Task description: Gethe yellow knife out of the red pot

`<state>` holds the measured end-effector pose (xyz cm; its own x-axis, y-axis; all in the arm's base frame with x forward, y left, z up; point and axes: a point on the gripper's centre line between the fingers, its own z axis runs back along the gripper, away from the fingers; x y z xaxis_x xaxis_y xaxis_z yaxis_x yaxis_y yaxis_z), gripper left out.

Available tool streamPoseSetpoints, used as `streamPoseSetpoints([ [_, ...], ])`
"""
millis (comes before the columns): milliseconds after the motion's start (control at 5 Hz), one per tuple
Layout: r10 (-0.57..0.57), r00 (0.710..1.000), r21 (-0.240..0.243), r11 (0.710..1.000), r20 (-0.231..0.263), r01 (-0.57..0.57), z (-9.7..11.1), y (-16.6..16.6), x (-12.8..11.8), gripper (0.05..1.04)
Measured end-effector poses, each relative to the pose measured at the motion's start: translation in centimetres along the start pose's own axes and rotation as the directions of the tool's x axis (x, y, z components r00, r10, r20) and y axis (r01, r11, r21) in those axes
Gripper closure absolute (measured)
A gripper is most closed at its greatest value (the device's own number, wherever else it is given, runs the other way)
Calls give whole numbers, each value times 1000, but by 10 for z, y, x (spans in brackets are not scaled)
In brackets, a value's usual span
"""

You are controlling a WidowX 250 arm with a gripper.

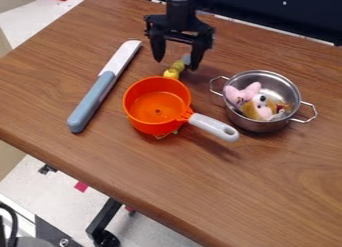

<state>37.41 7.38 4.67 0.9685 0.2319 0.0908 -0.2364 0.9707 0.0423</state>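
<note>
The gripper [177, 57] hangs near the top centre, just behind the pot, its two fingers spread apart. A small yellow-green object [175, 69] with a greyish end, possibly the yellow knife, is at the back rim of the orange-red pot [157, 122]. Its greyish end is beside the right finger; whether they touch I cannot tell. Where its near end meets the pot is hidden. Inside the pot I see only the bare orange bottom. The pot's grey handle points to the lower right, and something greenish peeks out beneath its front.
Left of the pot lies a large knife [95, 100] with a blue-grey handle. To the right stands a metal pot [262, 125] with two wire handles, holding pink, white and brown plush toys. The wooden table's [220, 206] front edge slants toward the lower right.
</note>
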Motion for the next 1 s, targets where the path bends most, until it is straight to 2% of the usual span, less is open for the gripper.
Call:
streamPoseSetpoints([
  [200, 10, 1000, -20, 1000, 7, -10, 15, 1, -1, 85],
  [600, 151, 982, -32, 988, 117, -148, 47, -17, 8, 85],
  [800, 154, 982, -74, 986, 108, -147, 67, -47, 12, 85],
  [1000, 157, 981, -77, 986, 114, -148, 79, -72, 12, 85],
])
